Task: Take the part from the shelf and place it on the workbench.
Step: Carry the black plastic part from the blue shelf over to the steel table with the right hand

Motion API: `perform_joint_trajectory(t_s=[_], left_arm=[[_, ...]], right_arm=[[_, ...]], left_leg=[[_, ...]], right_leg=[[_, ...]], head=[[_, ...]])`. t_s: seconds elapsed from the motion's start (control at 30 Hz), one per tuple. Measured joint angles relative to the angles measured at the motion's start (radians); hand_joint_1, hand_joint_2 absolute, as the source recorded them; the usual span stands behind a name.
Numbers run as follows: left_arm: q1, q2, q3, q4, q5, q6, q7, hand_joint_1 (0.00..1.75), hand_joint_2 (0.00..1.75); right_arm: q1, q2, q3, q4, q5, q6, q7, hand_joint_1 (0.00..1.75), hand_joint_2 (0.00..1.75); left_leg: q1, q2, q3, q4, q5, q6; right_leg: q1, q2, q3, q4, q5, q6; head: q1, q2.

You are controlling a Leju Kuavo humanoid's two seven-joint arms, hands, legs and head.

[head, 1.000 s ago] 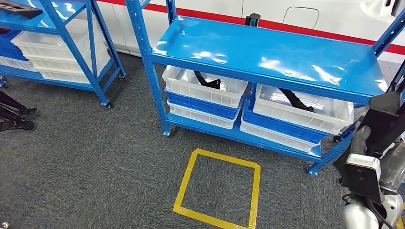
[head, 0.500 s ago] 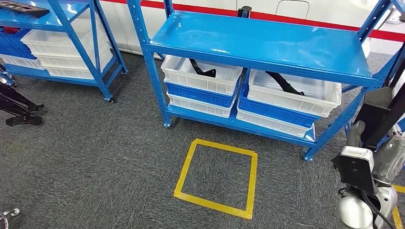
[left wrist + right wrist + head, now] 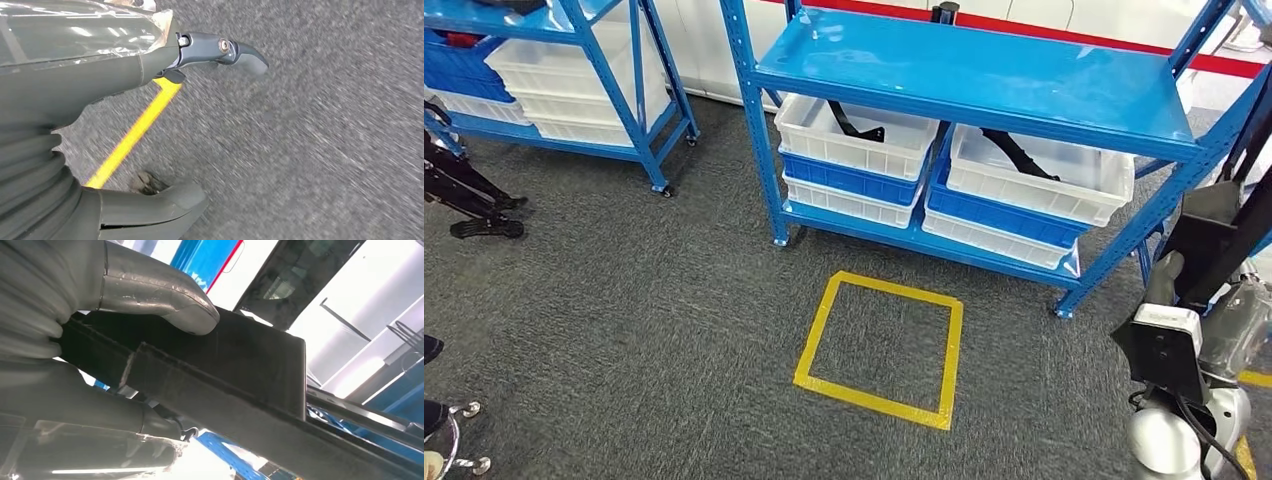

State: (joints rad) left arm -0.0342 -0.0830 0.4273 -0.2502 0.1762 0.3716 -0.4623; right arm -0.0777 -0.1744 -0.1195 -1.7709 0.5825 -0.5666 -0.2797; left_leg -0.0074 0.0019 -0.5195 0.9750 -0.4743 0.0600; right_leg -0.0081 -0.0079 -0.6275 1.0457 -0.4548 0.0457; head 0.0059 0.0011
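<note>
The left hand (image 3: 150, 125) is seen over grey carpet (image 3: 325, 150) with thumb and fingers apart, nothing held. A yellow taped square (image 3: 879, 345) is marked before the blue shelf (image 3: 984, 75). At the right, a black, flat, angular part (image 3: 1219, 240) with raised ridges is gripped by the right hand (image 3: 100, 340), the thumb pressed on its face.

My right hand (image 3: 100, 340) grips the black part (image 3: 240, 375), my thumb pressed on its flat face; blue shelf (image 3: 210, 262) framing lies blurred behind it.
</note>
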Motion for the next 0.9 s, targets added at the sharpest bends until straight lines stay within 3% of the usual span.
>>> perform_joint_trajectory(t_s=[0.07, 0.1, 0.13, 0.17, 0.2, 0.23, 0.27, 0.33, 0.37, 0.43, 0.47, 0.53, 0.6, 0.63, 0.67, 0.7, 0.77, 0.83, 0.9], left_arm=[[-0.001, 0.001, 0.0, 0.0, 0.0, -0.001, 0.0, 0.0, 1.75], [-0.001, 0.001, 0.0, 0.0, -0.001, -0.002, 0.0, 0.0, 1.75], [-0.001, 0.001, 0.0, 0.0, -0.002, -0.003, 0.0, 0.0, 1.75], [-0.001, 0.001, 0.0, 0.0, -0.003, -0.003, 0.0, 0.0, 1.75], [-0.001, 0.001, 0.001, 0.0, -0.005, -0.003, 0.0, 0.0, 1.75], [-0.001, 0.001, 0.001, 0.0, -0.006, -0.002, 0.0, 0.0, 1.75], [-0.001, 0.002, 0.001, 0.001, -0.008, -0.001, 0.0, 0.0, 1.75], [0.0, 0.003, 0.003, 0.001, -0.008, 0.003, 0.0, 0.0, 1.75], [0.0, 0.004, 0.005, 0.001, -0.009, 0.005, 0.0, 0.0, 1.75], [0.002, 0.005, 0.012, 0.002, -0.009, 0.007, 0.0, 0.0, 1.75], [0.003, 0.006, 0.014, 0.002, -0.009, 0.008, 0.0, 0.0, 1.75], [0.004, 0.006, 0.018, 0.003, -0.009, 0.008, 0.0, 0.0, 1.75], [0.005, 0.005, 0.02, 0.004, -0.009, 0.008, 0.0, 0.0, 1.75], [0.005, 0.005, 0.021, 0.004, -0.009, 0.008, 0.0, 0.0, 1.75], [0.004, 0.005, 0.022, 0.004, -0.009, 0.008, 0.0, 0.0, 1.75], [0.004, 0.005, 0.023, 0.004, -0.009, 0.008, 0.0, 0.0, 1.75], [0.003, 0.005, 0.024, 0.004, -0.009, 0.008, 0.0, 0.0, 1.75], [0.002, 0.006, 0.024, 0.004, -0.009, 0.008, -0.001, 0.0, 1.75], [0.001, 0.007, 0.024, 0.004, -0.009, 0.008, -0.001, 0.0, 1.75]], right_arm=[[-0.003, -0.001, 0.002, 0.005, -0.001, 0.0, 0.0, 1.75, 1.75], [-0.004, -0.001, 0.003, 0.008, -0.002, 0.0, -0.001, 1.75, 1.75], [-0.006, -0.002, 0.004, 0.012, -0.005, 0.0, -0.002, 1.75, 1.75], [-0.007, -0.002, 0.006, 0.016, -0.008, 0.0, -0.004, 1.75, 1.75], [-0.01, -0.003, 0.007, 0.021, -0.012, 0.0, -0.006, 1.75, 1.75], [-0.012, -0.005, 0.009, 0.025, -0.016, 0.0, -0.008, 1.75, 1.75], [-0.016, -0.006, 0.01, 0.028, -0.018, -0.001, -0.009, 1.75, 1.75], [-0.024, -0.009, 0.013, 0.034, -0.021, -0.001, -0.012, 1.75, 1.75], [-0.027, -0.01, 0.015, 0.037, -0.022, -0.002, -0.013, 1.75, 1.75], [-0.031, -0.01, 0.019, 0.044, -0.023, -0.002, -0.014, 1.75, 1.75], [-0.034, -0.01, 0.022, 0.048, -0.023, -0.002, -0.014, 1.75, 1.75], [-0.039, -0.01, 0.027, 0.054, -0.023, -0.002, -0.014, 1.75, 1.75], [-0.041, -0.01, 0.031, 0.058, -0.023, -0.002, -0.014, 1.75, 1.75], [-0.042, -0.01, 0.032, 0.06, -0.023, -0.002, -0.014, 1.75, 1.75], [-0.042, -0.01, 0.033, 0.063, -0.023, -0.002, -0.014, 1.75, 1.75], [-0.042, -0.01, 0.034, 0.065, -0.023, -0.002, -0.014, 1.75, 1.75], [-0.043, -0.01, 0.035, 0.067, -0.023, -0.002, -0.014, 1.75, 1.75], [-0.046, -0.01, 0.035, 0.068, -0.023, -0.002, -0.014, 1.75, 1.75], [-0.05, -0.011, 0.037, 0.068, -0.023, -0.002, -0.015, 1.75, 1.75]], left_leg=[[0.001, 0.003, -0.029, -0.002, 0.028, 0.006], [0.0, 0.005, -0.046, -0.001, 0.042, 0.006], [0.0, 0.006, -0.065, 0.0, 0.056, 0.005], [0.0, 0.007, -0.084, 0.002, 0.07, 0.003], [0.001, 0.008, -0.104, 0.005, 0.083, 0.0], [0.002, 0.008, -0.121, 0.009, 0.096, -0.004], [0.001, 0.008, -0.137, 0.015, 0.106, -0.009], [-0.003, 0.007, -0.154, 0.024, 0.126, -0.019], [-0.004, 0.007, -0.158, 0.025, 0.137, -0.024], [-0.001, 0.006, -0.162, 0.023, 0.149, -0.034], [0.002, 0.004, -0.167, 0.034, 0.131, -0.04], [0.009, 0.0, -0.19, 0.111, 0.038, -0.053], [0.013, -0.002, -0.22, 0.25, -0.061, -0.063], [0.014, -0.002, -0.226, 0.304, -0.078, -0.066], [0.016, -0.002, -0.217, 0.33, -0.073, -0.067], [0.018, -0.002, -0.19, 0.317, -0.052, -0.067], [0.02, -0.005, -0.084, 0.193, -0.02, -0.062], [0.017, -0.009, 0.007, 0.064, -0.029, -0.054], [0.009, -0.01, 0.024, 0.024, -0.037, -0.044]], right_leg=[[-0.002, 0.003, -0.031, 0.105, -0.091, -0.011], [-0.003, 0.003, -0.041, 0.165, -0.122, -0.01], [-0.005, 0.003, -0.041, 0.211, -0.131, -0.001], [-0.007, 0.003, -0.028, 0.23, -0.118, 0.012], [-0.009, 0.003, 0.0, 0.216, -0.094, 0.027], [-0.012, 0.003, 0.044, 0.168, -0.072, 0.039], [-0.013, 0.003, 0.102, 0.093, -0.067, 0.043], [-0.009, 0.004, 0.186, -0.036, -0.092, 0.029], [-0.005, 0.005, 0.201, -0.066, -0.105, 0.019], [-0.007, 0.003, 0.188, -0.068, -0.098, -0.002], [-0.01, 0.002, 0.179, -0.066, -0.088, -0.014], [-0.015, -0.002, 0.157, -0.066, -0.064, -0.036], [-0.012, -0.003, 0.13, -0.064, -0.037, -0.044], [-0.011, -0.003, 0.115, -0.063, -0.025, -0.043], [-0.01, -0.003, 0.1, -0.061, -0.013, -0.04], [-0.01, -0.003, 0.085, -0.058, -0.003, -0.036], [-0.01, -0.003, 0.061, -0.051, 0.012, -0.026], [-0.008, -0.005, 0.048, -0.045, 0.025, -0.013], [-0.007, -0.008, 0.039, -0.044, 0.04, 0.003]], head=[[0.005, 0.0], [0.006, 0.0], [0.006, 0.0], [0.006, 0.0], [0.006, 0.0], [0.006, 0.0], [0.006, 0.0], [0.004, 0.0], [0.002, 0.0], [-0.001, 0.0], [-0.002, 0.0], [-0.003, 0.0], [-0.004, 0.0], [-0.004, 0.0], [-0.004, 0.0], [-0.004, 0.0], [-0.005, 0.0], [-0.004, 0.0], [-0.003, 0.0]])
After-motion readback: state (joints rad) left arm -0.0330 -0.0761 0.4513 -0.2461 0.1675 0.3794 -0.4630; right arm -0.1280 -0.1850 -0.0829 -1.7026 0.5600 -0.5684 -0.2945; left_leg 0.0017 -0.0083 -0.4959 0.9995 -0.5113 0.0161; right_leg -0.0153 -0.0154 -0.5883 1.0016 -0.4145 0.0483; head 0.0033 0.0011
